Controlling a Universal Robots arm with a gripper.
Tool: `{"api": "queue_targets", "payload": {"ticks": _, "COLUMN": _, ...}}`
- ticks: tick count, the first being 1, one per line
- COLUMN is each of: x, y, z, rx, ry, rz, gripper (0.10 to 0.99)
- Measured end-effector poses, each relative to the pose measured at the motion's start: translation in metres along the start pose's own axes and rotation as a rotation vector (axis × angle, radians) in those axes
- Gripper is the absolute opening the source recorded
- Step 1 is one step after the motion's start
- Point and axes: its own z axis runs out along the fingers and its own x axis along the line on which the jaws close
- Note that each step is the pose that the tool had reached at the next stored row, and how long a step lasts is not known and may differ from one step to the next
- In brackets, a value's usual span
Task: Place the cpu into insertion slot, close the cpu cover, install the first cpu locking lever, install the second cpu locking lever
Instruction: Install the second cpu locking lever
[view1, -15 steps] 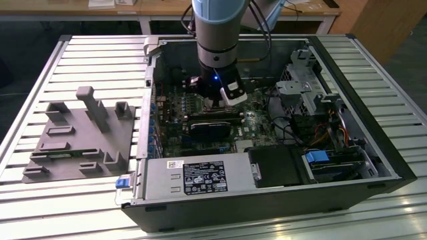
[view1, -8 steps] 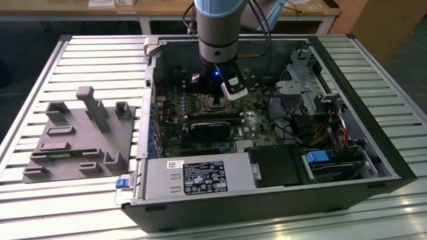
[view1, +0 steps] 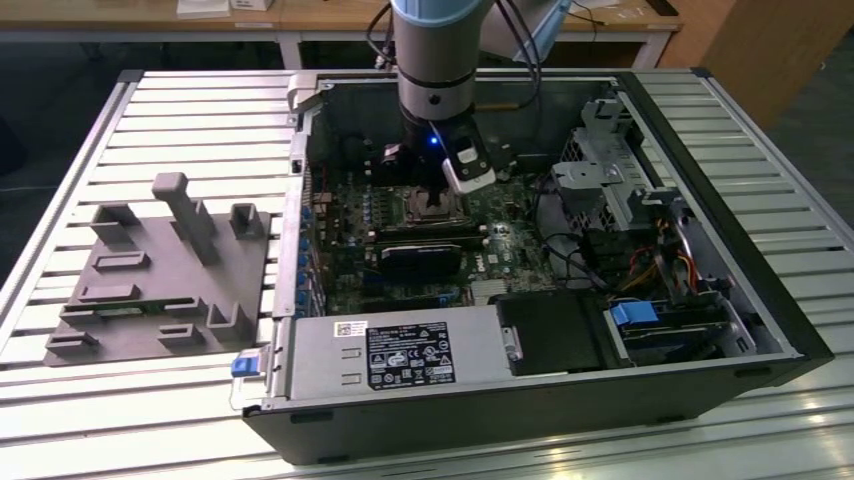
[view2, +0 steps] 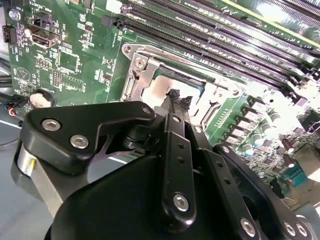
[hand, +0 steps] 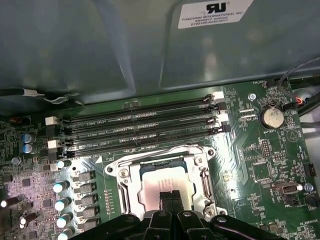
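We see the gripper (hand: 170, 196) with its fingers pressed together, tips down on the cpu (hand: 162, 187). The cpu lies in the insertion slot (hand: 162, 182) on the green motherboard (hand: 260, 165), framed by the cpu cover (hand: 200, 172), beside the long memory slots (hand: 145, 127).

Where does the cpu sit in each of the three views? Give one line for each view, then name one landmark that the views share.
Exterior view: the cpu lies in the socket on the motherboard, just below the arm's end.
First wrist view: it shows through the cpu cover, right at the gripper.
Second wrist view: it lies just past the gripper's tips.
Shared landmark: the long black memory slots beside the socket.
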Motion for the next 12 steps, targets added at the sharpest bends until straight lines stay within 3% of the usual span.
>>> {"api": "queue_targets", "payload": {"ticks": 12, "x": -0.0003, "y": 0.0015, "z": -0.0068, "rx": 0.001, "ry": -0.0002, "rz": 0.000, "gripper": 0.102}}
